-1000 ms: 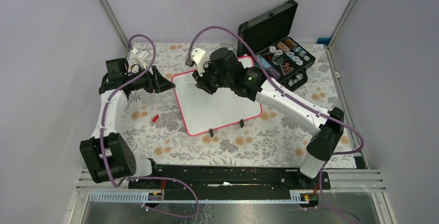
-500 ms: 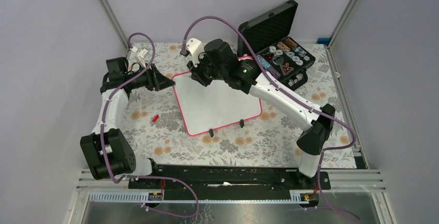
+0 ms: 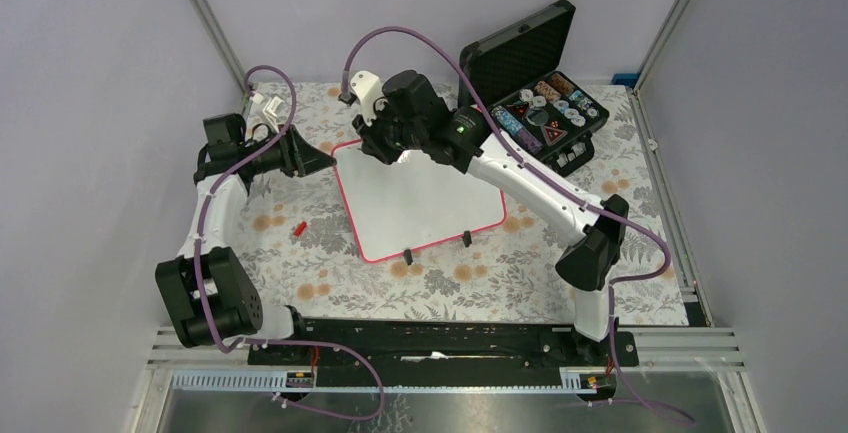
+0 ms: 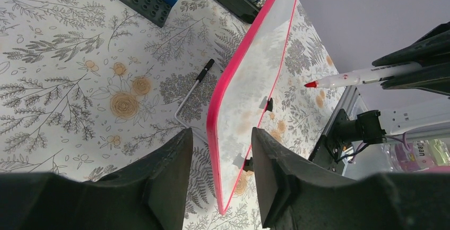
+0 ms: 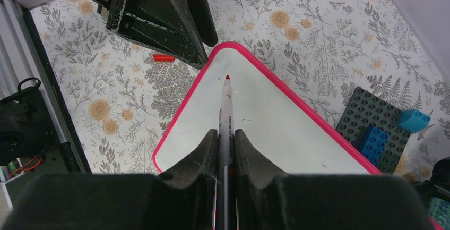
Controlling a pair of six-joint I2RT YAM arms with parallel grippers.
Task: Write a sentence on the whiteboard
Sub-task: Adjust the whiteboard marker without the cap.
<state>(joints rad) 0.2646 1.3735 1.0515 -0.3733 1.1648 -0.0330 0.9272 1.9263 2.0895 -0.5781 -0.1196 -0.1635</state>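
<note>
I hold my left pincer (image 4: 220, 134) spread, one finger on each side of the whiteboard (image 3: 420, 203) at its far left corner. The pink edge runs between the fingers with a gap showing on both sides, so I am straddling it, not clamping it. My judgement is that I am there to steady the whiteboard, which stands tilted on two small black feet and would likely slide under a pen stroke.

My right pincer (image 5: 225, 134) is pressed together on a red marker (image 5: 227, 108), gripped along its barrel so the bare tip points ahead and down at that same corner, where a first line would begin. The tip is still clear of the surface.

The whiteboard lies mid-table, near the open black case (image 3: 530, 83), and carries no sentence yet, only a few tiny specks. A small red piece (image 3: 298, 226), probably the cap, lies on the flowered cloth (image 3: 300, 273) to the left.

The marker's barrel has print too small to read. A bottle (image 4: 422, 153) at the edge of my left view has a label that seems to read "clean".
</note>
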